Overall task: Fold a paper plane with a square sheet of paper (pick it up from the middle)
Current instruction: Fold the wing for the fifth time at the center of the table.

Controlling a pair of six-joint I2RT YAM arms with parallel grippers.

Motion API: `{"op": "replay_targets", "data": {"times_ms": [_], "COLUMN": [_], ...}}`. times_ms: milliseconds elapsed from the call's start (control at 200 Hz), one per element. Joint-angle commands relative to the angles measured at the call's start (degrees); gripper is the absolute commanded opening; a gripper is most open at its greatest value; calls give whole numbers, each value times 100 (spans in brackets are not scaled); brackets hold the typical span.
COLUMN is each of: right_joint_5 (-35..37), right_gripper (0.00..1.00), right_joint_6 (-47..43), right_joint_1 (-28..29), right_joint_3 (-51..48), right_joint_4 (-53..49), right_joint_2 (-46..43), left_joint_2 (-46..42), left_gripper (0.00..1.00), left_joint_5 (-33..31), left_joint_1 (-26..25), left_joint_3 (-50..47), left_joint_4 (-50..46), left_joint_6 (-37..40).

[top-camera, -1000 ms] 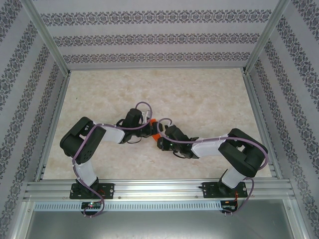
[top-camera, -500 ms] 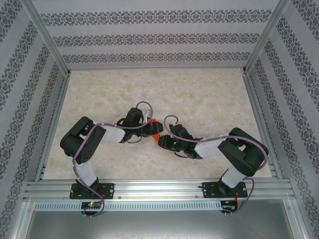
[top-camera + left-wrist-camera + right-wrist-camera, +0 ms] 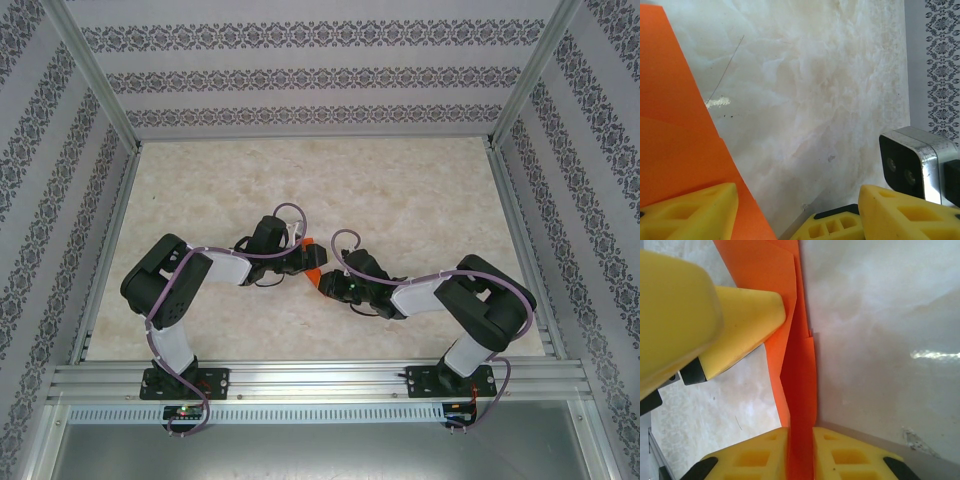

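Right jaws are pinching the sheet [image 3: 799, 385]: in the right wrist view the two yellow fingers [image 3: 855, 460] stand close together with the orange paper filling the narrow gap between them. Left jaws are spread wide. In the left wrist view their fingers [image 3: 690, 210] sit far apart, with the sheet [image 3: 675, 125] lying against the left-hand one and bare worktop [image 3: 815, 100] between them, so they grip nothing. The right arm's camera [image 3: 910, 167] shows just beyond the other finger.

From above, both wrists meet near the middle of the worktop [image 3: 400, 190], and a small patch of the sheet [image 3: 314, 272] shows between them. Whether any of it rests on the surface cannot be told.

Folding looks partly done. The right wrist view shows layered edges and a long crease running up from the pinch, past one left finger [image 3: 740, 325]. The left wrist view shows a slanted edge with a fold line across it. So some folds are in, and the sheet already has a narrow pointed dart shape. More creases probably remain, then pressing them flat and picking the plane up from its middle.
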Motion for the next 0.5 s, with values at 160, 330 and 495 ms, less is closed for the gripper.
{"op": "replay_targets", "data": {"times_ms": [160, 330, 495], "right_joint_5": [58, 249, -344], "right_gripper": [36, 35, 14], "right_joint_6": [21, -132, -151], "right_joint_1": [-27, -193, -197], "right_joint_3": [-48, 25, 373], "right_joint_4": [-803, -1251, -999], "right_joint_2": [-488, -1272, -1163], "left_joint_2": [148, 152, 153], "left_gripper": [66, 66, 66], "left_joint_5": [29, 45, 69], "left_joint_1": [37, 43, 36], "left_joint_3": [58, 67, 95], "left_joint_4": [-382, -429, -436], "left_joint_6": [199, 217, 226]}}
